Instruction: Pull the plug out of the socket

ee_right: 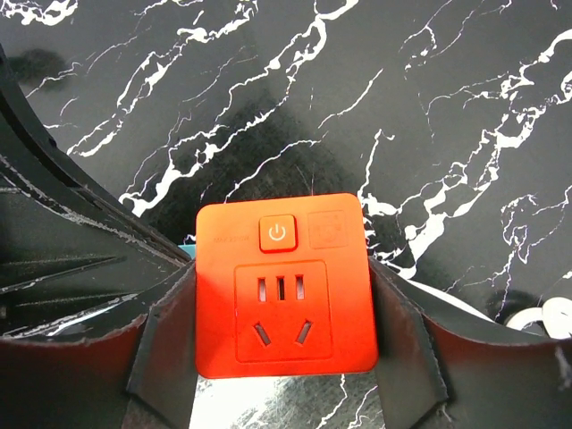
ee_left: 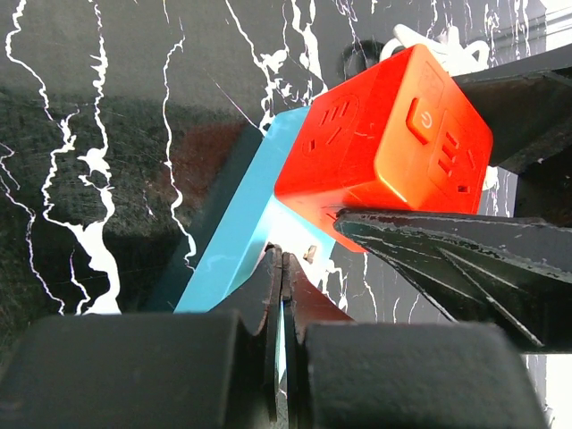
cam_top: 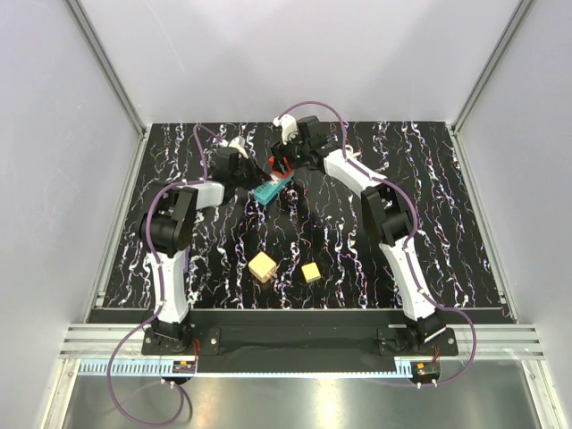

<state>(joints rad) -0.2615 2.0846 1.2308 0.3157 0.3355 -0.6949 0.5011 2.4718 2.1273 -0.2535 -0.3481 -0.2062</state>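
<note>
The teal-blue power strip (cam_top: 266,191) lies on the black marble table; it also shows in the left wrist view (ee_left: 228,246). A red cube plug (cam_top: 283,166) with a power button sits tilted over its far end (ee_left: 384,152). A small metal prong shows in the gap between cube and strip. My right gripper (ee_right: 284,353) is shut on the red cube (ee_right: 284,286), one finger on each side; its fingers (ee_left: 447,264) show in the left wrist view. My left gripper (ee_left: 282,259) is shut, its tips at the strip's middle.
Two small yellow blocks (cam_top: 263,266) (cam_top: 310,272) lie on the table nearer the arm bases. A bit of the coiled white cord (ee_left: 442,45) lies behind the red cube and shows at the right edge of the right wrist view (ee_right: 545,317). Grey walls enclose the table.
</note>
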